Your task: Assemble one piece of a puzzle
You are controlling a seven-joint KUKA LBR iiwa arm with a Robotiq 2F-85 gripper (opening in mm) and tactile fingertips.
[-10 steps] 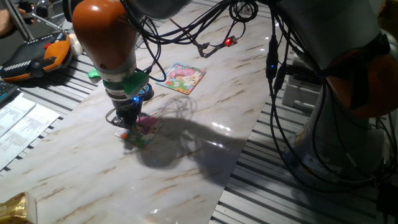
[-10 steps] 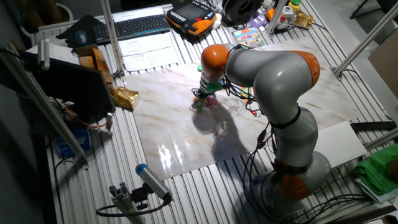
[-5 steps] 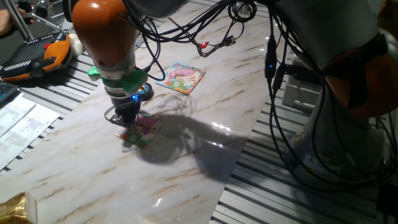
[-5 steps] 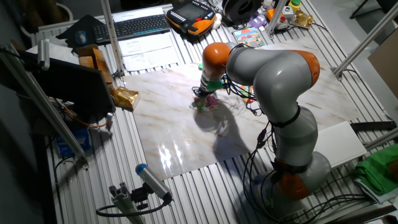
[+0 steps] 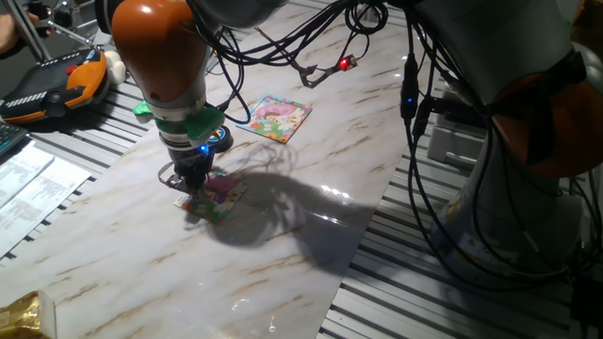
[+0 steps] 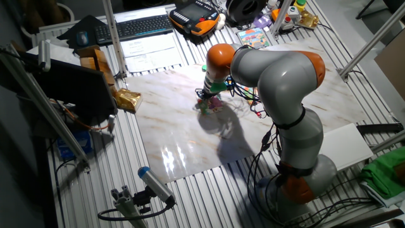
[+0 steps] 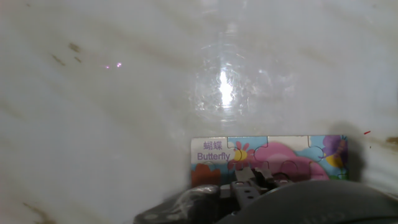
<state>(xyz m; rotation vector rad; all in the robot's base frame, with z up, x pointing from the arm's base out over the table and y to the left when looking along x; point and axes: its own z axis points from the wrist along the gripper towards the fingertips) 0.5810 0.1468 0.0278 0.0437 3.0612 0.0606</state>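
Note:
A small colourful puzzle board (image 5: 224, 200) lies on the marble table (image 5: 311, 179); the hand view shows its pink picture and the label "Butterfly" (image 7: 280, 155). It also shows in the other fixed view (image 6: 215, 105). My gripper (image 5: 195, 188) stands straight down with its tips on the board's near left part. In the hand view my gripper (image 7: 252, 180) sits at the bottom edge, with the fingertips looking closed together over the board. The loose piece is hidden; I cannot tell whether it is between the fingers.
A second puzzle board (image 5: 275, 118) lies further back on the marble. A black round disc (image 5: 220, 138) sits just behind the gripper. An orange-and-black pendant (image 5: 57, 85), papers (image 5: 28, 184) and a gold packet (image 5: 24, 315) lie left of the marble. Cables (image 5: 283, 47) hang over the back.

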